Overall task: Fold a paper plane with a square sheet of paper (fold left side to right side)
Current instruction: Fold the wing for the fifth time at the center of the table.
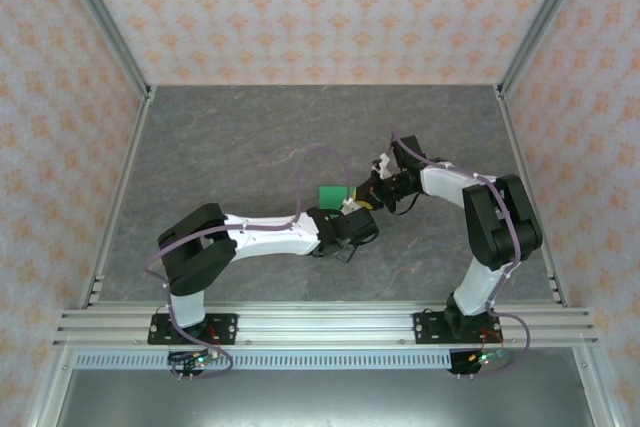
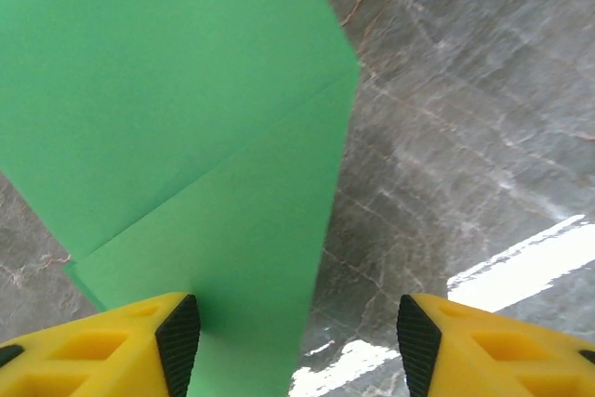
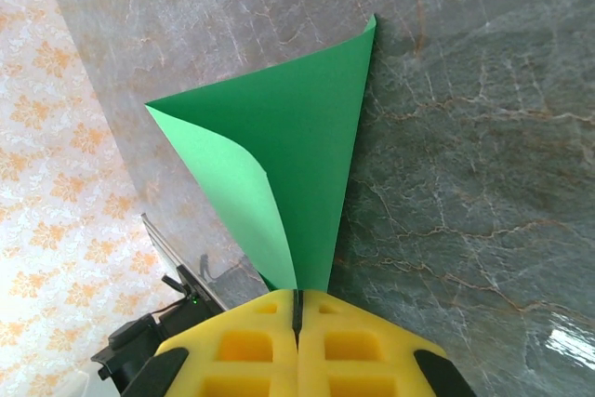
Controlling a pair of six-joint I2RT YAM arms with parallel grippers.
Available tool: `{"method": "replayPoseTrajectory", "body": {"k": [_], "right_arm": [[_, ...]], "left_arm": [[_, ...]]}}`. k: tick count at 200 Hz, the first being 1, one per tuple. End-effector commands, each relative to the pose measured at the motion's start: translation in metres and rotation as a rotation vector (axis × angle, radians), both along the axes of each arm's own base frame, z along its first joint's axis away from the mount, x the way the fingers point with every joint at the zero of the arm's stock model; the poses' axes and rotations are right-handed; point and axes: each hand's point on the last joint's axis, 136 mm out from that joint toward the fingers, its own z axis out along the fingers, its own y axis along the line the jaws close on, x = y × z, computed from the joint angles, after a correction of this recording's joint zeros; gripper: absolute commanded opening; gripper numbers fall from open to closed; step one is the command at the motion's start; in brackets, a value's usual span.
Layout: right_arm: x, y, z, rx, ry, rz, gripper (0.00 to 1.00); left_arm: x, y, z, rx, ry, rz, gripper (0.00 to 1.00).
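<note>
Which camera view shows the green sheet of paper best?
The left wrist view: the square sheet of paper is large there, and the edge of its folded-over layer is plain. The right wrist view shows it curling up from the shut right pincer. The top view gives a small green patch of it.

The square sheet of paper (image 1: 331, 194) was bright green, plain and unmarked. It sat partly folded near the middle of the worktop (image 1: 230, 137). Seen from the right wrist, it rose off the stone surface as a tapering shape. Its narrow end at 6 o'clock was pinched in the closed right claw (image 3: 297, 297), one sharp corner pointed toward 1 o'clock and another toward 10 o'clock. A paler flap curled over along its 8 o'clock side. From the left wrist, a straight layer edge crossed it diagonally from 8 o'clock up to 2 o'clock.
</note>
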Motion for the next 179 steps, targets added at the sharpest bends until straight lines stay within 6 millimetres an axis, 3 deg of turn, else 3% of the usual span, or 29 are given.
{"method": "replayPoseTrajectory", "body": {"k": [1,179], "right_arm": [[0.002,0.003,0.002,-0.011,-0.004,0.016,0.0],[0.0,0.008,-0.004,-0.029,0.018,0.036,0.0]], "left_arm": [[0.006,0.01,0.004,0.055,-0.038,0.04,0.58],[0.006,0.013,-0.008,0.053,-0.012,0.05,0.25]]}}
